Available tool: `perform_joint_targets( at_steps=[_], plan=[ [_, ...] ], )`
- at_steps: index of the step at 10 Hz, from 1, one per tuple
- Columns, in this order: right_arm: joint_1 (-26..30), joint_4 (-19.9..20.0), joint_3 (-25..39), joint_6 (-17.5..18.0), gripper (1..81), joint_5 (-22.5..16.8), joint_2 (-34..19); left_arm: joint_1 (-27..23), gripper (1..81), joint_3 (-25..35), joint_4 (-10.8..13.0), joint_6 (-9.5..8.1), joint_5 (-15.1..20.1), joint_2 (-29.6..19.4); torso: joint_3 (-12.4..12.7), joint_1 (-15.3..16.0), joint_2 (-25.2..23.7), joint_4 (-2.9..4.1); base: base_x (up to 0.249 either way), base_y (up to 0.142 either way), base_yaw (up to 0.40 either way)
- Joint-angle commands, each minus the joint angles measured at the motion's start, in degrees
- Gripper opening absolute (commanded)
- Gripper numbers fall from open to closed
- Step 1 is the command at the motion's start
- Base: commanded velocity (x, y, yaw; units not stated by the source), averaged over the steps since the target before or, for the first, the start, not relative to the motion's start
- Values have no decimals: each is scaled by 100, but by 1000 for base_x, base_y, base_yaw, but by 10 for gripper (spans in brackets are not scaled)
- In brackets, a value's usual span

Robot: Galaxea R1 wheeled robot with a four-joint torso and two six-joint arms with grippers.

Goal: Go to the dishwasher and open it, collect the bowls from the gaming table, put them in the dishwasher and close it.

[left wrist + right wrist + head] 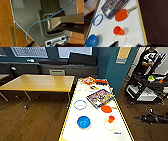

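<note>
On the white bench (75, 129) sit a blue bowl (83, 122) and an orange cup (118, 30) standing upright, near a paddle (121, 14), game box (100, 98) and blue ring (80, 104). Whether either arm's fingers are released or clenched, I cannot tell.

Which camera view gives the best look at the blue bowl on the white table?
The head view: the blue bowl shows whole there, upright on the white table, with its rim and inside visible. The right wrist view shows the same bowl larger but cut off by the picture's edge. The left wrist view faces a grey robot part.
</note>
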Motion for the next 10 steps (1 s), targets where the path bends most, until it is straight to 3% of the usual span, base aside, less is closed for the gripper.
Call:
perform_joint_targets(
  at_steps=[1, 4, 6, 10],
  plan=[
    [600, 139, -333, 115, 811, -80, 436, -51, 811, 3, -117, -20, 404, 9, 0, 0, 0, 0, 0, 0, 0],
    [494, 157, -641, 141, 811, -36, 860, -51, 811, -14, -126, -20, 404, -9, -2, 0, 2, 0, 0, 0, 0],
    [688, 157, -982, 492, 811, -79, 990, -51, 811, -14, -126, -20, 404, -9, -4, 0, 4, 0, 0, 0, 0],
    [794, 157, -1687, 511, 811, -159, 1677, -51, 811, -14, -126, -20, 404, -17, -4, 2, 6, 0, 0, 0, 0]
  ],
)
